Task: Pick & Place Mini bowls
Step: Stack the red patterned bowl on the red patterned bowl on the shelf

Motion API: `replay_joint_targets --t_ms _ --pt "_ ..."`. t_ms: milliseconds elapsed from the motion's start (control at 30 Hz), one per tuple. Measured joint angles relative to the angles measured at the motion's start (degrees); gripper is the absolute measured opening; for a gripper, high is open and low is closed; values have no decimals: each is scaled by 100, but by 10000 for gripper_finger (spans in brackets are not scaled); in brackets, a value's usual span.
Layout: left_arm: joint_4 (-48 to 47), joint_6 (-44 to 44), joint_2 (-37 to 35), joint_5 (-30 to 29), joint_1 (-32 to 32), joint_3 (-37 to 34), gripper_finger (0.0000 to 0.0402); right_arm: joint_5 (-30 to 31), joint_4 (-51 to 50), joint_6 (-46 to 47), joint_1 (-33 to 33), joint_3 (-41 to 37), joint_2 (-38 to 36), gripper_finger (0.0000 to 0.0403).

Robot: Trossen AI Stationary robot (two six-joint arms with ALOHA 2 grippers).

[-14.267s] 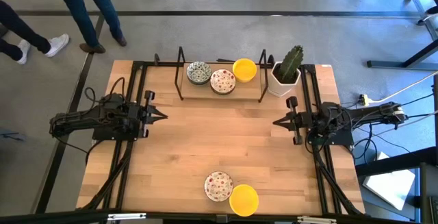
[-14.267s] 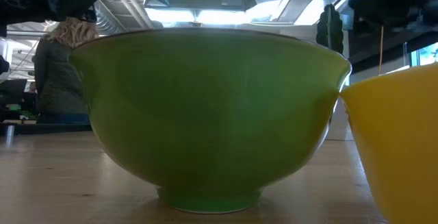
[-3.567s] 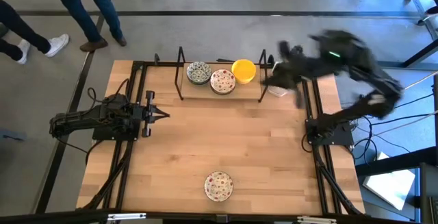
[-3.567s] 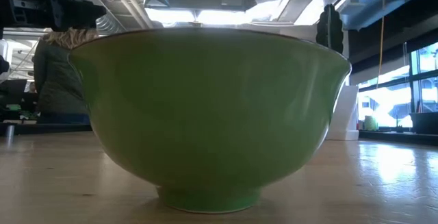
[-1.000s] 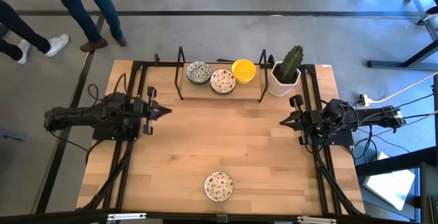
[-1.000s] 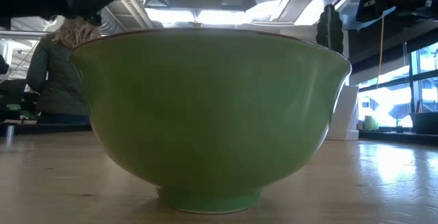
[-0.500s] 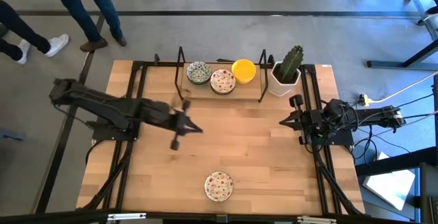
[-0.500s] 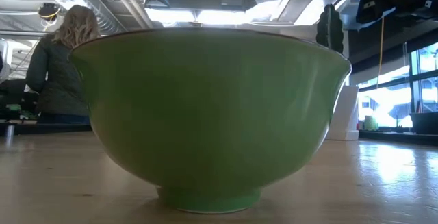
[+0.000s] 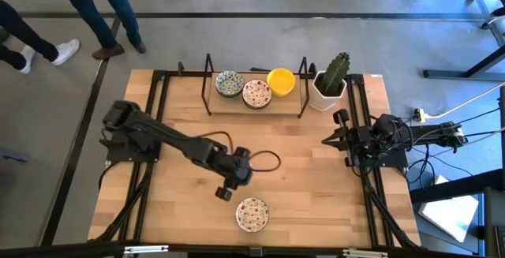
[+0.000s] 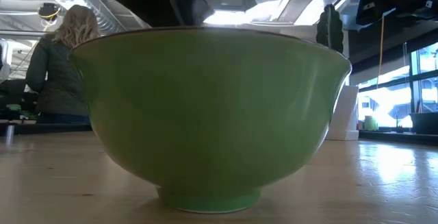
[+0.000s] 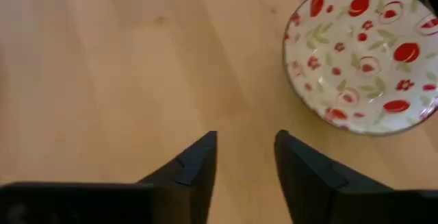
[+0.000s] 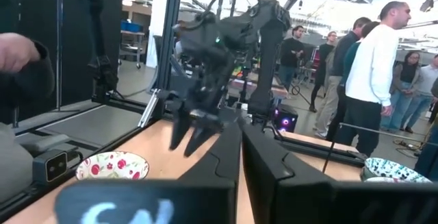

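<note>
A white mini bowl with red speckles (image 9: 252, 214) stands on its foot near the table's near edge; the low view shows its green outer wall (image 10: 205, 114) up close. My left gripper (image 9: 229, 187) hangs open and tipped downward just to the far left of it, touching nothing; the left wrist view has the bowl (image 11: 363, 56) ahead of the fingers (image 11: 198, 166). At least four more mini bowls sit stacked on a rack at the far edge: green-blue patterned (image 9: 230, 83), red speckled (image 9: 257, 93) and yellow (image 9: 282, 80). My right gripper (image 9: 327, 140) rests shut at the right.
A white pot with a cactus (image 9: 331, 80) stands at the far right, beside the black rack (image 9: 207, 84). Black frame rails (image 9: 158, 116) run along both table sides. Bare wood (image 9: 292, 171) lies between the rack and the near bowl. People stand beyond the table (image 12: 373, 66).
My left arm has swung out from its resting place at the table's left, toward the middle and the near edge, ending beside the speckled bowl. Its gripper has tipped from level to pointing steeply down. The bowl has not moved.
</note>
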Motion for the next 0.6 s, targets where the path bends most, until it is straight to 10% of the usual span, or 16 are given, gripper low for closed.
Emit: replay_joint_targets --t_ms 600 --pt "701 -1012 941 934 -48 596 237 -4 -44 101 0 0 0 20"
